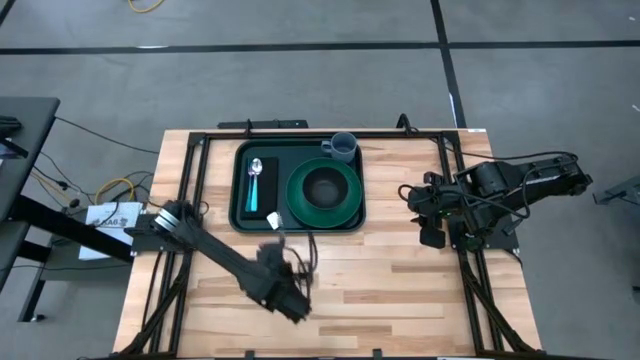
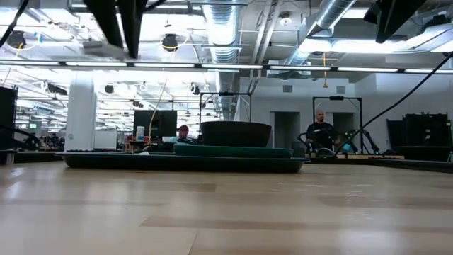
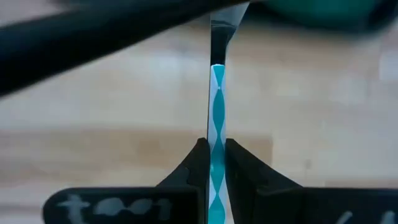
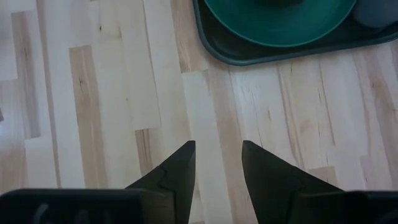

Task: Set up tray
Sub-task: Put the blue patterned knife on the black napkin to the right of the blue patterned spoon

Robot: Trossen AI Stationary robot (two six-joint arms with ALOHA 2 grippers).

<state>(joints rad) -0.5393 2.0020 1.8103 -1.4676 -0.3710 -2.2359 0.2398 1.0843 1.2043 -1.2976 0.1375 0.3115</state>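
Note:
The dark green tray [image 1: 240, 215] lies at the table's far middle. On it are a black napkin [image 1: 266, 190] with a teal-handled spoon [image 1: 255, 180], a round green plate [image 1: 345, 200] with a dark bowl [image 1: 323, 187], and a grey-blue cup [image 1: 342, 147]. My left gripper [image 1: 272, 240] is just off the tray's near edge, shut on a utensil with a teal-and-white handle [image 1: 274, 220]. My right gripper [image 1: 430, 215] hangs open over bare wood to the right of the tray. The low view shows the tray [image 2: 184, 161] and bowl [image 2: 236, 132] and both grippers' fingers. My left gripper [image 3: 216, 144] pinches the utensil's teal-and-white handle [image 3: 217, 118] between its two fingers [image 3: 199, 163]. The utensil runs straight out along the fingers, seen edge-on. Its dark metal end [image 3: 218, 46] points toward the tray. It appears lifted clear of the wood.
The wooden table [image 1: 400, 290] shows bare planks near the tray and to its right. Black frame rails [image 1: 190, 175] run along the table's left, right and far sides. My right wrist view shows the tray's corner [image 4: 214, 53] beyond its open fingers. People [image 2: 320, 131] stand in the room behind.

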